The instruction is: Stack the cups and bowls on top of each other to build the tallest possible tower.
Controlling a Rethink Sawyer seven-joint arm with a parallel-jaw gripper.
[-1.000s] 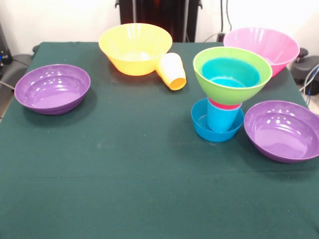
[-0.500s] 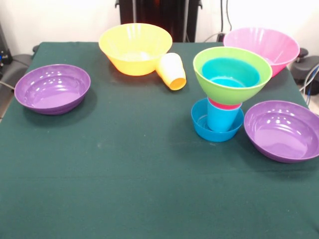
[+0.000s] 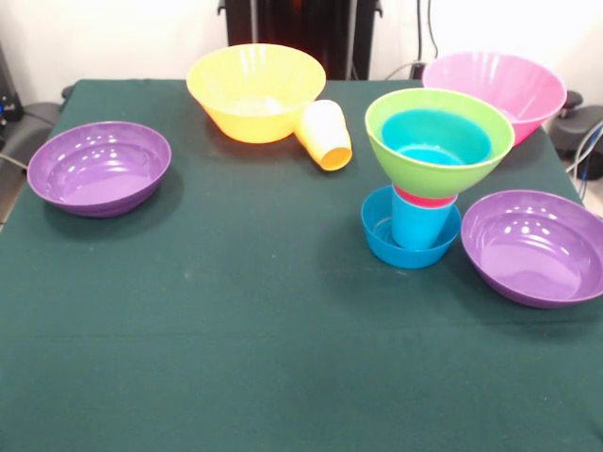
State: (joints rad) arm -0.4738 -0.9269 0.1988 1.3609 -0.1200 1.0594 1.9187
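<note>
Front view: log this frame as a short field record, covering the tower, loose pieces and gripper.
tower: small blue bowl lowest, blue cup, red cup, lime green bowl holding another blue bowl
loose upright: orange-yellow bowl, pink bowl, two purple bowls
tipped: yellow-orange cup, on its side against the orange-yellow bowl
gripper: not in view

Green-clothed counter (image 3: 236, 330) carrying loose bowls, one cup and a tower.

One purple bowl (image 3: 99, 168) sits by the left edge, another purple bowl (image 3: 534, 247) by the right edge. At the far edge stands an orange-yellow bowl (image 3: 255, 90) with a yellow-orange cup (image 3: 324, 134) on its side touching it; a pink bowl (image 3: 495, 89) fills the far right corner. The tower's small blue bowl (image 3: 411, 239) rests just beside the right purple bowl.
</note>
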